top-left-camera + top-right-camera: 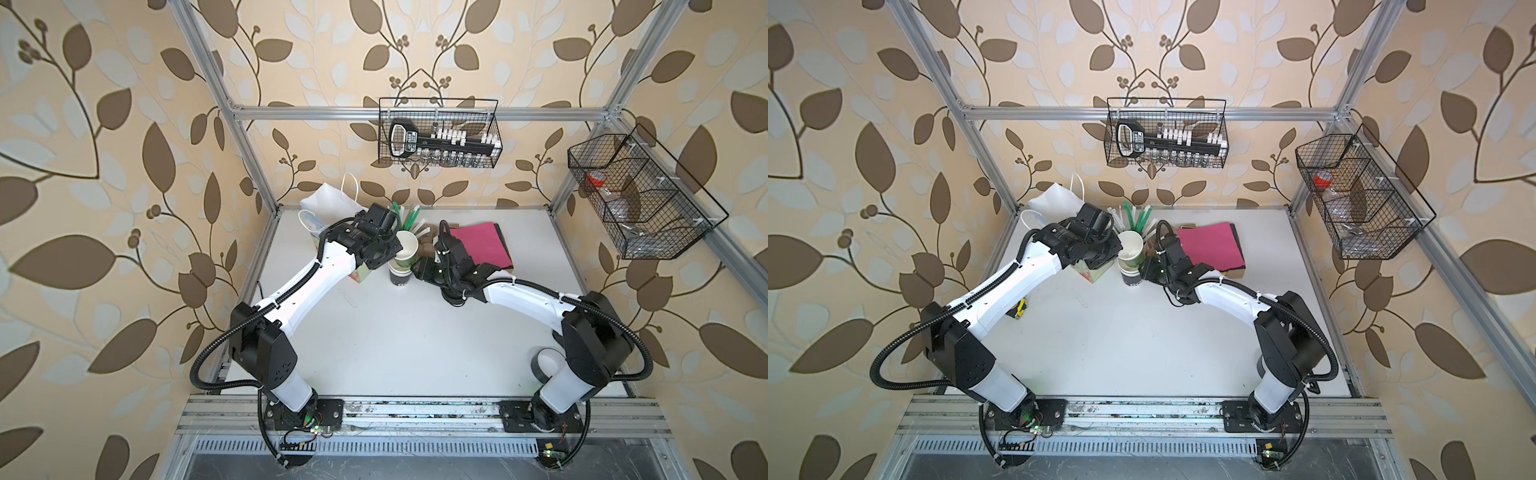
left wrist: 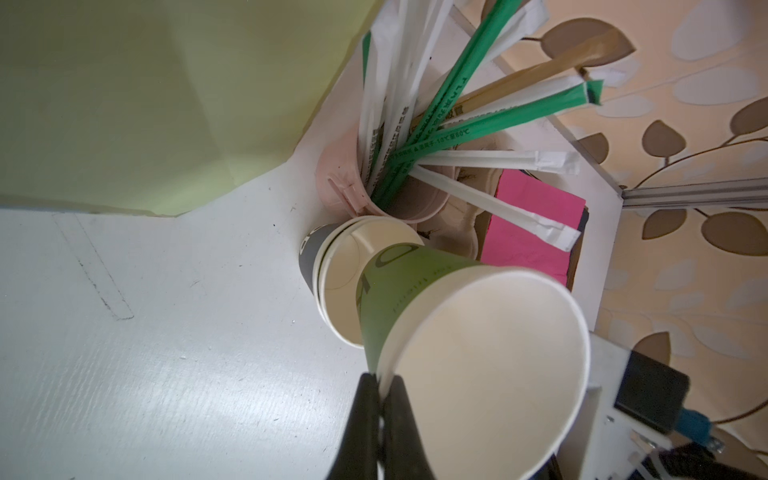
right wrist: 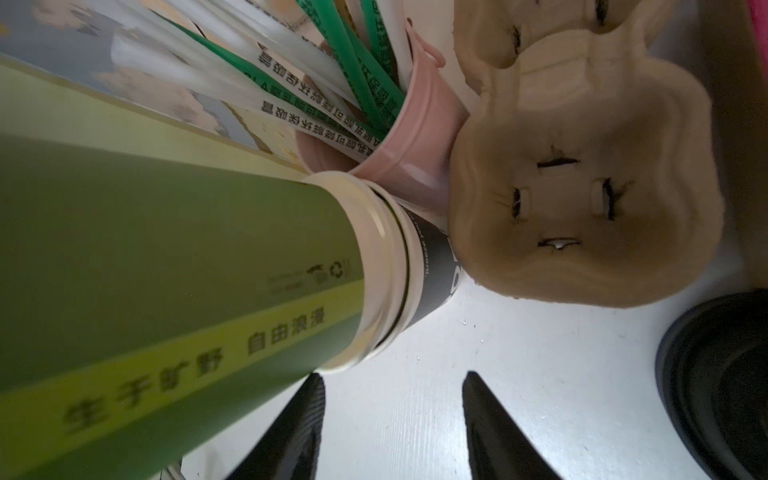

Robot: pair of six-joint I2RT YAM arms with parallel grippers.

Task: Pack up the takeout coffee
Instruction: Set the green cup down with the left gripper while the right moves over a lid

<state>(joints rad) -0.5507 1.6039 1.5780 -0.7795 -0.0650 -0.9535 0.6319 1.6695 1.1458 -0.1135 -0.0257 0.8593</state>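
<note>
The near part of the white desk [image 1: 395, 353] lay bare. Beyond it, both arms met at a stack of paper cups [image 1: 400, 275], dark grey at the bottom, standing on the desk. The left claw [image 2: 382, 380] was pinched fully shut on the rim of a light-green lidless paper cup [image 2: 415, 299], one finger inside the white wall and one outside. The cup leaned over, its base seated in the stack's top cup. The right claw [image 3: 392, 376] stood about half open and held nothing, its tips well above the desk just beside the stack. A round black plastic lid [image 3: 715, 382] lay near that claw, on no cup, so no finished takeout coffee showed; the green cup looked to be its beginning. Behind the stack sat a beige pulp cup carrier [image 3: 582, 187] and a pink holder of wrapped straws [image 3: 419, 137], then magenta napkins [image 1: 482, 243], and at the back a white paper bag [image 1: 328, 203]. The step in hand seemed to be nesting one cup onto the stack. Next, the left claw would likely need to open and leave the cup seated on the stack.
</note>
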